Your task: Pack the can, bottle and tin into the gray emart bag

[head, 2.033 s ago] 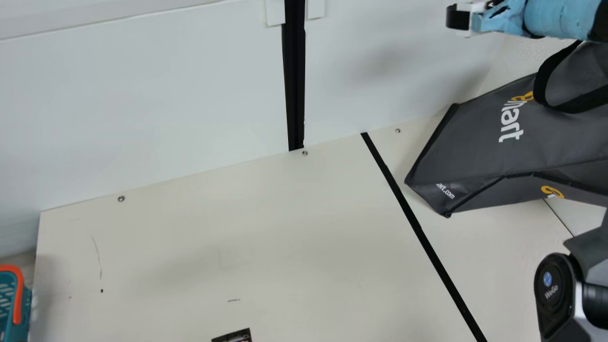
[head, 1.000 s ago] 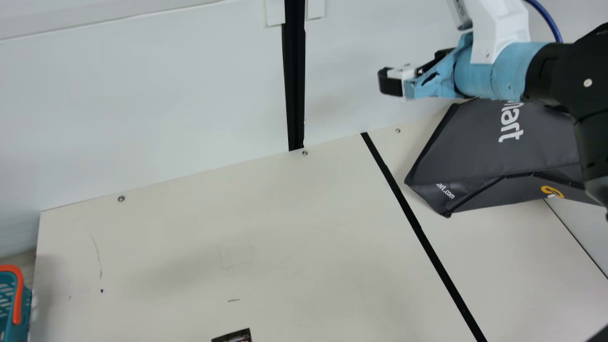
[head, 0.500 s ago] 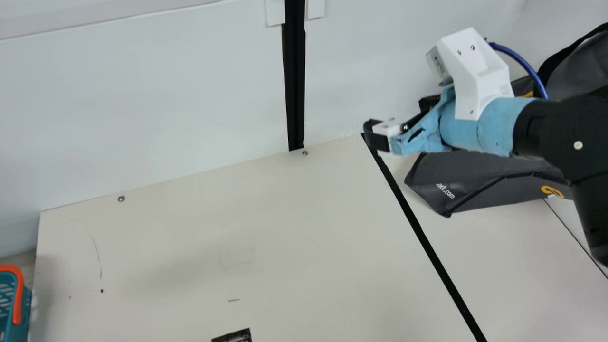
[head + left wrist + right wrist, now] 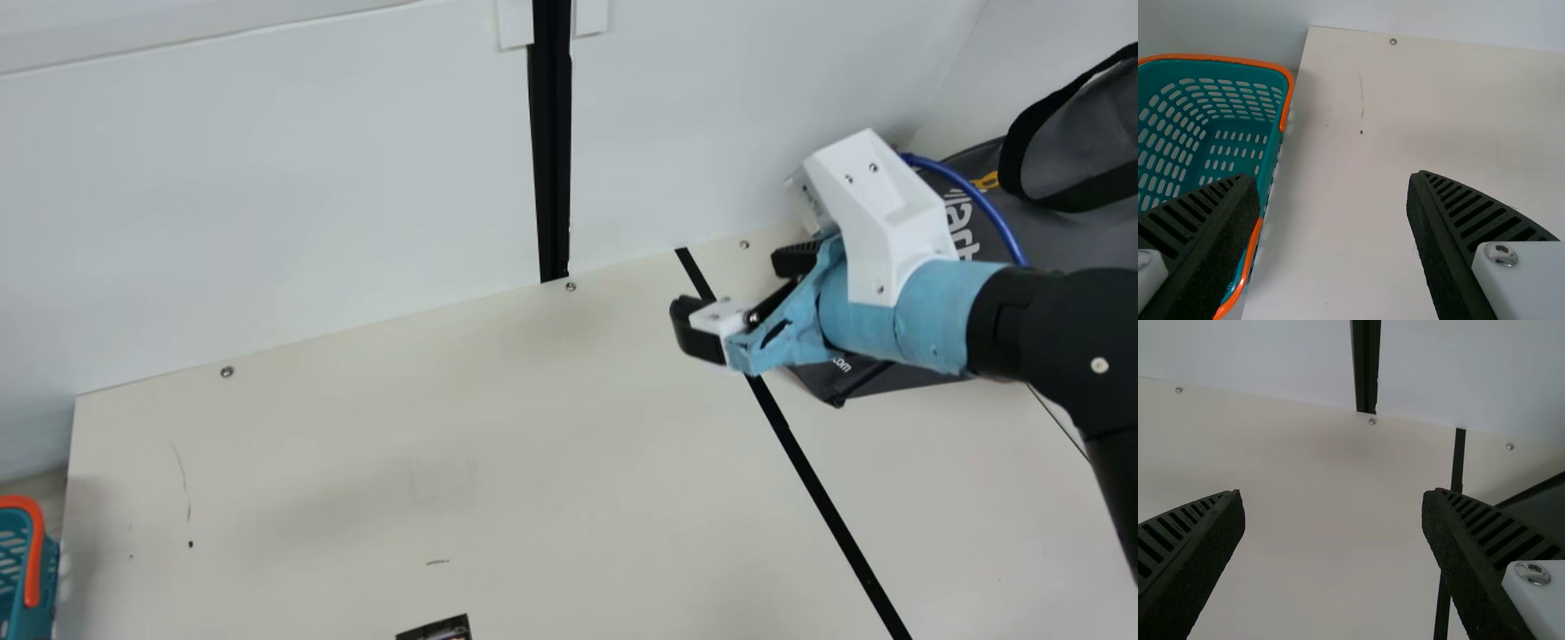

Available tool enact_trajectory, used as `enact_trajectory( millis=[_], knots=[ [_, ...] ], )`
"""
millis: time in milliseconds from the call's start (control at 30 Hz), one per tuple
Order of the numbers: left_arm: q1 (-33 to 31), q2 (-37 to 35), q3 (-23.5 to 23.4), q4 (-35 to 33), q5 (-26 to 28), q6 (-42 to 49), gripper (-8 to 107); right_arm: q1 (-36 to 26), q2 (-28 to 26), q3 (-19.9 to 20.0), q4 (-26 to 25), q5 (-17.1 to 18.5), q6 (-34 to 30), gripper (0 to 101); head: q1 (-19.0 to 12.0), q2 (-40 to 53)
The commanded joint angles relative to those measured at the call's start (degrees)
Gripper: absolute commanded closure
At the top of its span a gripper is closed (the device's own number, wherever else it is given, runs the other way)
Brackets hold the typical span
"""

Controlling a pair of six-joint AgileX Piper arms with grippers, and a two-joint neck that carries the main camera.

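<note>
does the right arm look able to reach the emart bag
Probably yes: the right gripper is open and empty, with nothing seen blocking the bag, but the fingers point away, so it may need to turn.

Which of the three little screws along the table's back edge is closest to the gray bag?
The rightmost screw in the main view: it alone lies on the same side of the black tape as the gray bag.

So the main view looks down off the neck across the table (image 4: 311, 471) to the far wall (image 4: 267, 196). Left wrist view's closer, over the left end, sharing the teal basket (image 4: 1248, 61); right wrist view faces far too, sharing the black post (image 4: 551, 160) and tape line (image 4: 818, 489).
</note>
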Motion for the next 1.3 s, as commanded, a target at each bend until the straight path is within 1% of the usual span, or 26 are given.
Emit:
enact_trajectory(
  millis=[0,333,533,1267],
  knots=[
    [0.0,0.0,0.0,0.0,0.0,0.0,9,0.25,-0.83,1.19,-0.02,0.17,0.09,10,-1.3,-0.14],
    [0.0,0.0,0.0,0.0,0.0,0.0,9,1.86,-4.25,6.28,-0.47,1.09,0.51,10,-1.3,-0.14],
    [0.0,0.0,0.0,0.0,0.0,0.0,9,2.3,-5.5,8.56,-0.78,1.48,0.5,10,-1.3,-0.14],
    [0.0,0.0,0.0,0.0,0.0,0.0,9,2.3,-5.56,8.57,-0.75,1.6,0.53,10,-1.3,-0.14]
  ],
)
